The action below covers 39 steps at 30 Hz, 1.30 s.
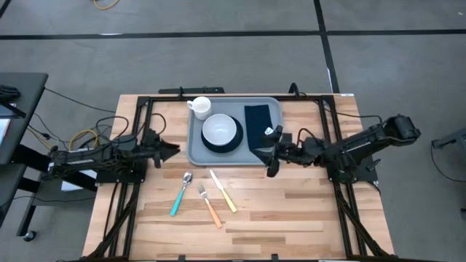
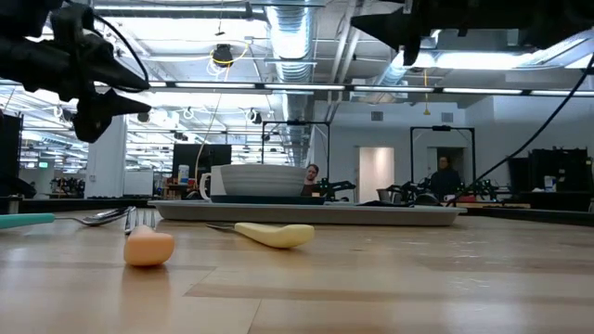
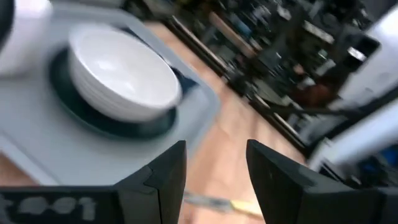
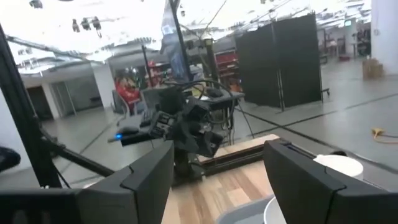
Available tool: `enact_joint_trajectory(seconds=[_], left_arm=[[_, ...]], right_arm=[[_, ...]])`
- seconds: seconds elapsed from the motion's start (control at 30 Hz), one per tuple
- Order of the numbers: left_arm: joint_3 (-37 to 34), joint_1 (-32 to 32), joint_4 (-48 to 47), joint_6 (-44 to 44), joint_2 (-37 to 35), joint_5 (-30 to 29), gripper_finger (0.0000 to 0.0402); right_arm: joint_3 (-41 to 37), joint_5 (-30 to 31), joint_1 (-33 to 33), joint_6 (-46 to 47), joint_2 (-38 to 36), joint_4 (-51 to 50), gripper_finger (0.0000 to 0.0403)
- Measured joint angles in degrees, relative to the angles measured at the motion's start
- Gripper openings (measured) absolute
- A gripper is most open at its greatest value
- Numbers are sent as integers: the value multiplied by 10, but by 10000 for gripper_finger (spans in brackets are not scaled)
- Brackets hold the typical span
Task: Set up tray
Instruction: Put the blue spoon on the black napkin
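Wooden planks make the desk (image 1: 291, 211), and the smooth grey-blue plastic tray (image 1: 195, 149) lies near its far edge, long side running left to right, its right corner hidden by the right claw (image 1: 271, 161). On it sit a round white bowl (image 1: 220, 129) on a dark plate (image 1: 218, 146), a white mug (image 1: 200, 107) and a dark napkin (image 1: 256, 120). The left claw (image 1: 175, 151) hangs beside the tray's left edge, and both claws have their fingers apart, holding nothing.
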Motion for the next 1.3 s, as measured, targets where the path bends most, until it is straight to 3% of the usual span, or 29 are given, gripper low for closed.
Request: enact_joint_trajectory(seconds=[0.33, 0.47, 0.67, 0.93, 1.07, 1.3], left_arm=[[0, -46, -62, -124, 9, 73, 155], [0, -95, -69, -168, 48, 67, 155], [6, -186, -8, -244, 145, 29, 155], [79, -294, -5, -340, 282, -45, 155], [131, -333, -57, -387, 349, -83, 155], [217, -387, -187, -481, 504, -101, 155]], right_arm=[[25, 0, 0, -19, 3, -51, 240], [25, 0, 0, -31, 3, -62, 240], [25, 0, 0, -51, 3, -74, 240], [25, 0, -5, -62, -14, -106, 240], [25, 0, -13, -67, -29, -126, 240], [25, 0, -28, -67, -68, -171, 240]])
